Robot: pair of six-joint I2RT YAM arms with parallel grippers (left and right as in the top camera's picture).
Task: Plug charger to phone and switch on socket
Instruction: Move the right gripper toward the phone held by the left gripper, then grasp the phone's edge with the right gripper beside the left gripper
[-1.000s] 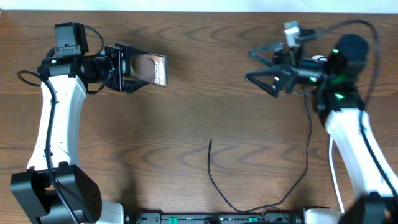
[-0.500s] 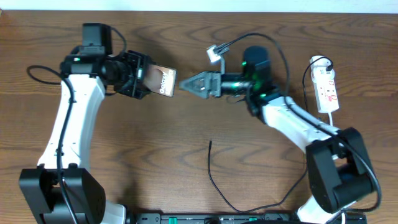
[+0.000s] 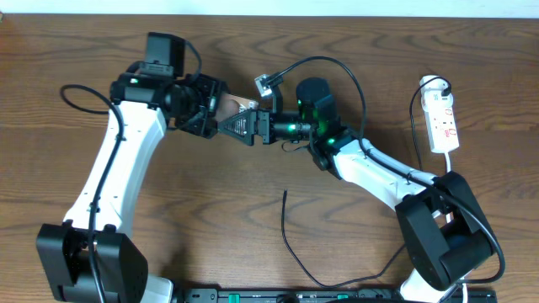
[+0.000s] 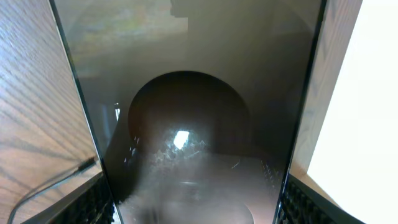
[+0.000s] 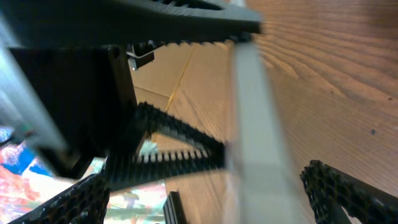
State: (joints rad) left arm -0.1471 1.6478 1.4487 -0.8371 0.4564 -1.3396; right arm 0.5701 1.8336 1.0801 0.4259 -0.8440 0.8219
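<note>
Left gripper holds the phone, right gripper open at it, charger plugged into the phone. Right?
No. The charger lies loose on the table, its tip in nothing, apart from the phone; the overhead view shows it. The left gripper does hold the phone, with the right gripper open at it.

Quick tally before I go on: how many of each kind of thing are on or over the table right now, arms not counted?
phone: 1
charger cable: 1
power strip: 1
Total: 3
</note>
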